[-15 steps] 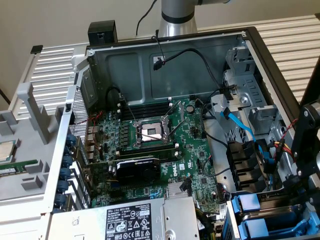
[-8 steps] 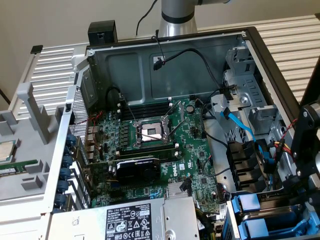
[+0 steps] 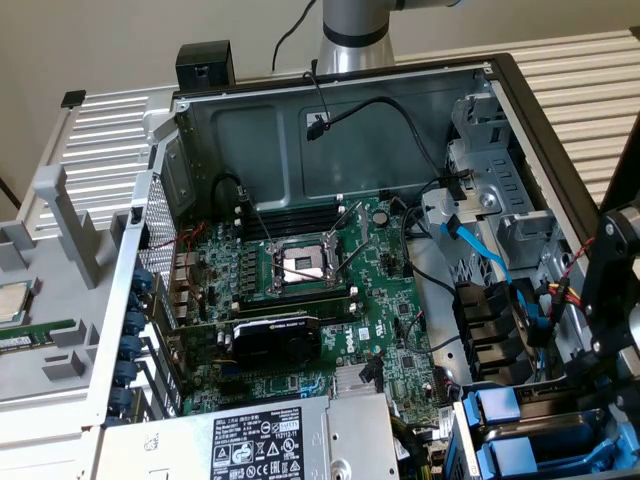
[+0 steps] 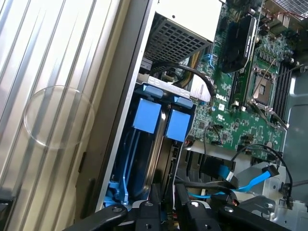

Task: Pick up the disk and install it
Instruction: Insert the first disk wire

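**Exterior view, left to right**

1. Pale grey plastic parts tray (image 3: pixel 60 300), laid flat outside the case. A green memory stick (image 3: pixel 25 338) and a square silver processor (image 3: pixel 8 300) are seen on it.
2. Open dark-grey metal computer case (image 3: pixel 330 130), lying on its side.
3. Grey metal power-supply box (image 3: pixel 260 445) with a black-and-white sticker, set at the near edge.
4. Green motherboard (image 3: pixel 390 270), with a square silver processor socket (image 3: pixel 300 265) and a black graphics card (image 3: pixel 275 335).
5. Silver robot arm column (image 3: pixel 355 35), standing behind the case.
6. Light blue flat data cable (image 3: pixel 480 250), draped right of the motherboard.
7. Silver-grey metal disk in a bright blue plastic carrier (image 3: pixel 495 405) (image 4: pixel 177 126), seated on edge in the drive bay at the case's lower right corner.
   - Of the two carriers, it is the one nearer the motherboard.
   - Its long axis runs towards the exterior view's right.
   - Its blue tab end is turned towards the power-supply box.
8. Second, matching blue carrier (image 3: pixel 505 462) (image 4: pixel 146 115), set parallel and just beside the disk, on the side away from the motherboard.
9. Black gripper (image 4: pixel 166 209), positioned over the bay and nearest the disk. Whether it is open, closed or holding anything cannot be told.
10. Cream ribbed surface (image 3: pixel 585 90), beyond the case.
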Motion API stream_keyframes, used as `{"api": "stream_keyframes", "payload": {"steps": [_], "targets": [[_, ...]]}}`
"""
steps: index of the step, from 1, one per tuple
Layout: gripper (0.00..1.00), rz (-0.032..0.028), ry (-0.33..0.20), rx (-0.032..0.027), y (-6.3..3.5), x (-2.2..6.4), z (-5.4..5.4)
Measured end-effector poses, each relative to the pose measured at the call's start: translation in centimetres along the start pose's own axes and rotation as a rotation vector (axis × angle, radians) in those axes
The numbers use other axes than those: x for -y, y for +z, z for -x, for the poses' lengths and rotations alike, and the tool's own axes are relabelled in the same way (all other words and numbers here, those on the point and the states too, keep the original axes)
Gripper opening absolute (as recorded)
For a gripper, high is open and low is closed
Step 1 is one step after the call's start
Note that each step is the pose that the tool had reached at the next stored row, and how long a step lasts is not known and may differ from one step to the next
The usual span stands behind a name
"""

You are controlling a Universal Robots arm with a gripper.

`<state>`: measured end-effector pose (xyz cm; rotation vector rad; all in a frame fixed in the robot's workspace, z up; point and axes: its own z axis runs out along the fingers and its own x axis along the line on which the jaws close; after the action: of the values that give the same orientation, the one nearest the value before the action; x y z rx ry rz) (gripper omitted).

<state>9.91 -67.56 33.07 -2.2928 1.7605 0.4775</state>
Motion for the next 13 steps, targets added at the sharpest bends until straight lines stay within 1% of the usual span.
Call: {"api": "stream_keyframes", "payload": {"steps": [9, 13], "targets": [[0.26, 0.0006, 0.0, 0.0, 0.08, 0.02, 0.06], [0.26, 0.002, 0.001, 0.0007, 0.11, 0.01, 0.06]]}}
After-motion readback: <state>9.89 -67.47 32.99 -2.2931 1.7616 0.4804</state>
